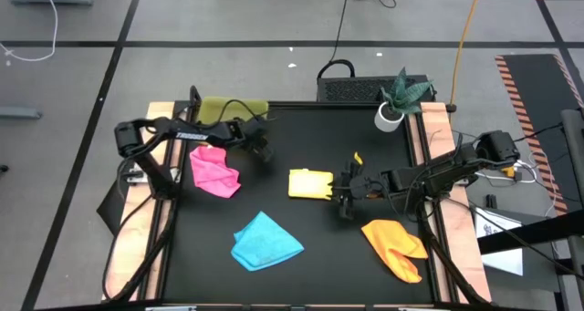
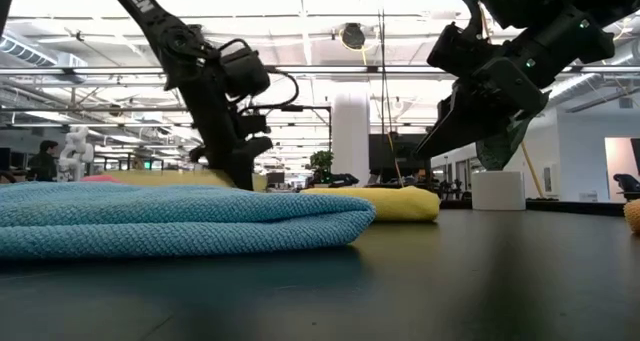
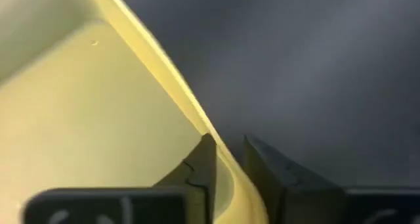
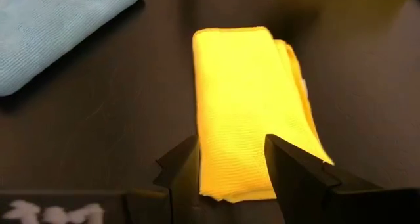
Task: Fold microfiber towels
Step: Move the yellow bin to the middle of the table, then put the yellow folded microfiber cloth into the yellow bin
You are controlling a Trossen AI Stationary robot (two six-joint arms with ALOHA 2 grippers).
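A folded yellow towel [image 1: 310, 183] lies flat at the table's middle, with my right gripper [image 4: 230, 175] open just above its right end, one finger at either side. A crumpled pink towel [image 1: 214, 172] lies at the left. A blue towel [image 1: 265, 241] sits near the front. An orange towel [image 1: 394, 245] is at the front right. At the far left stands the yellow-green tray [image 1: 228, 108], and my left gripper [image 1: 263, 139] is shut on its rim. My left gripper has the tray's side wall at its rim [image 3: 226, 161] between its fingers, one finger [image 3: 200, 168] inside the tray and the other [image 3: 279, 181] outside. It comes slanting down from the table's left side.
A potted plant in a white pot [image 1: 394, 106] stands at the far right corner, with a dark box [image 1: 360, 88] beside it beyond the far edge. A small yellow piece is on my right gripper. Bare black table shows between the towels.
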